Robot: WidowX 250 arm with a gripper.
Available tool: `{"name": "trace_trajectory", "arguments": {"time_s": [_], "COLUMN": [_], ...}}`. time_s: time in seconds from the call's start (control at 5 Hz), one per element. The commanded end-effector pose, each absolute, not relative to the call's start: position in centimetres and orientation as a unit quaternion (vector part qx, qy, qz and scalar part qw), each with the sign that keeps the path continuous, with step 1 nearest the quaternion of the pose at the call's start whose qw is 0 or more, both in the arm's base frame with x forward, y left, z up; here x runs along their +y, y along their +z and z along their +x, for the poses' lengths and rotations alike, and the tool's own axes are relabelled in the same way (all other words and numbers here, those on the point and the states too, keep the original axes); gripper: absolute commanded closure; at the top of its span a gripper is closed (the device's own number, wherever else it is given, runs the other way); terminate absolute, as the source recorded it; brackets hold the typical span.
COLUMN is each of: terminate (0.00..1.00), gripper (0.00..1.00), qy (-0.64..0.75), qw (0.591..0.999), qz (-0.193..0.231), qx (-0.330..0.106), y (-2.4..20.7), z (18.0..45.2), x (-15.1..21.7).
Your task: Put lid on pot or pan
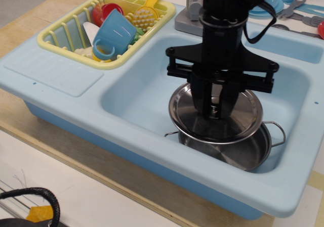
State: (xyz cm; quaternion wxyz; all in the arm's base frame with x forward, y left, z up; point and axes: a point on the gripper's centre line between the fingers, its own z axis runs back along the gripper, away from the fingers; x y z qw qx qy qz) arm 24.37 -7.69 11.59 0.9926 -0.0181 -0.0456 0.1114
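The round shiny steel lid (188, 117) hangs from my black gripper (216, 111), whose fingers are closed on its centre knob. The lid hovers just above the shallow steel pot (248, 153), which sits in the front right of the light blue sink basin (131, 98). The lid covers most of the pot and is offset slightly to the back left. One wire loop handle (277, 132) shows at the pot's right, and part of another shows at its left. The knob itself is hidden between my fingers.
A yellow dish rack (66, 32) at the back left holds a blue cup (115, 32), a red item and a yellow utensil. A grey faucet block (188, 9) stands behind the basin. Plates, cups and cutlery (293, 7) lie at the back right.
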Motion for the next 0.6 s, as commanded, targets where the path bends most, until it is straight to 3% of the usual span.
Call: {"name": "trace_trajectory", "arguments": {"time_s": [0.0, 0.2, 0.4], "terminate": [0.0, 0.0, 1.0], "gripper": [1.0, 1.0, 0.0], "qy": [0.105, 0.104, 0.101], "qw": [0.992, 0.992, 0.992], "qz": [-0.04, -0.048, -0.056], "qx": [-0.059, -0.045, -0.04], "y": [11.1, 10.69, 10.26], "z": [24.17, 24.12, 24.12], "x": [-9.12, -9.88, -9.84]}}
